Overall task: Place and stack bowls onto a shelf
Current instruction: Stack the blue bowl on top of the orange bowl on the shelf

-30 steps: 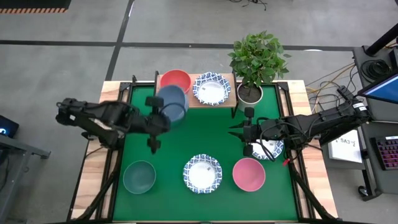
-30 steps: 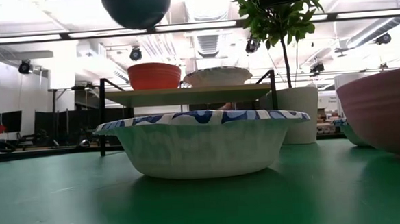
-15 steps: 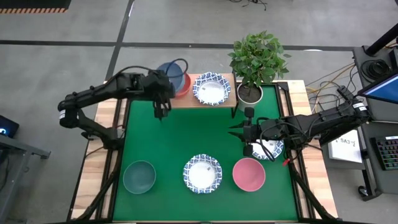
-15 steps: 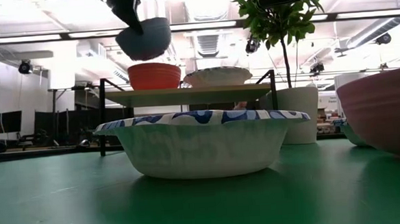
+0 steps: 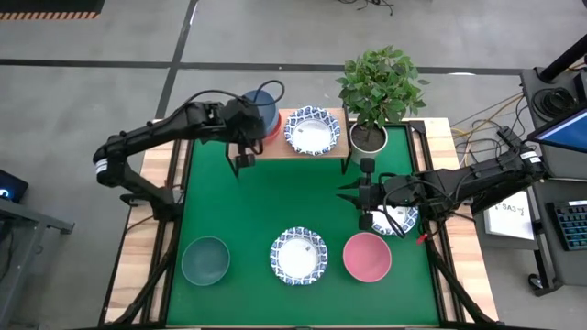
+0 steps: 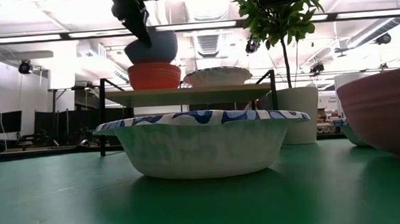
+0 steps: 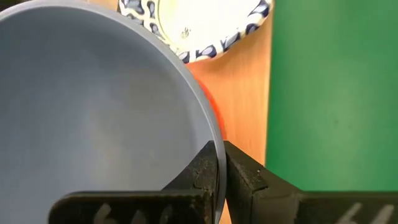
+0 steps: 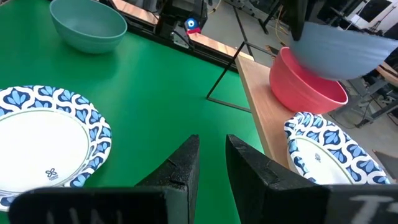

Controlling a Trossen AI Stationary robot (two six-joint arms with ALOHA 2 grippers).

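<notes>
High view — the left gripper [image 5: 244, 139] was out over the near-left end of the shelf [image 5: 332, 144], clamped on the rim of the blue bowl [image 5: 260, 107], which sat over the red bowl [image 5: 272, 131]. Just beyond the blue bowl along the shelf lay a patterned bowl [image 5: 312, 130]. The right gripper [image 5: 363, 195] hung over the green table [image 5: 275, 202], its fingers close together with a narrow gap and nothing between them; a second patterned bowl [image 5: 400, 219] and the pink bowl [image 5: 367, 256] lay just beside it, a third patterned bowl [image 5: 298, 256] and the teal bowl [image 5: 204, 260] farther off.

Low view — the blue bowl [image 6: 153, 47] rested tilted in the mouth of the red bowl [image 6: 154, 76] on the shelf top [image 6: 192, 94].

Left wrist view — both fingers [image 7: 239, 177] pinched the blue bowl's rim [image 7: 93, 112].

Right wrist view — blue bowl [image 8: 339, 53] tilted on the red [image 8: 301, 87].
</notes>
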